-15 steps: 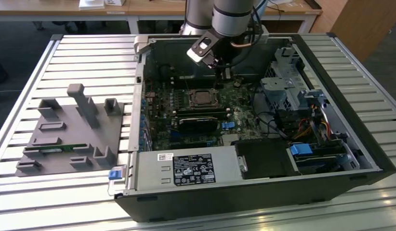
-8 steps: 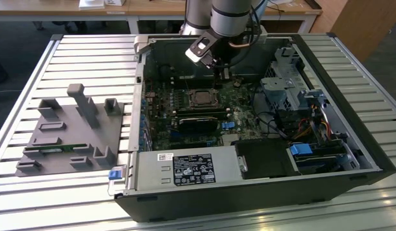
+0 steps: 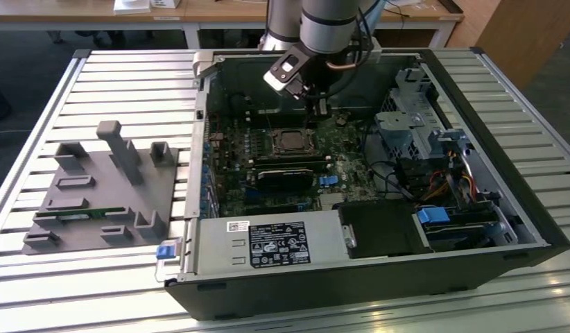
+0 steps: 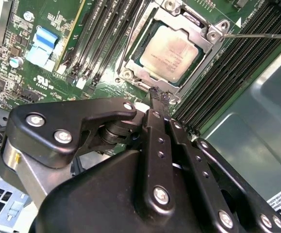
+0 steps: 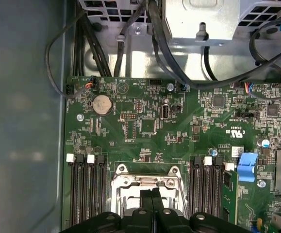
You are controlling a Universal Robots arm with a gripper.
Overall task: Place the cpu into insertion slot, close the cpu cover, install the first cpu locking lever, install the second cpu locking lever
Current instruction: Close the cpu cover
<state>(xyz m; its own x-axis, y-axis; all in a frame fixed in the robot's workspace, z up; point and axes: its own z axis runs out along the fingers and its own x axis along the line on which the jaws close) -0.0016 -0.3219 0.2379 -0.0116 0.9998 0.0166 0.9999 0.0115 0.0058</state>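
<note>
Memory slots flank the cpu under the cpu cover, hand seemingly pinched together at its rim.

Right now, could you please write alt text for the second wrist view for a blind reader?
The cpu lies on the green circuit board, framed by the silvery cpu cover. The black gripper, shut, has its tip at the cover's edge.

surface: slatted metal table | on it: open computer case | grey fixture block, probably plastic
</note>
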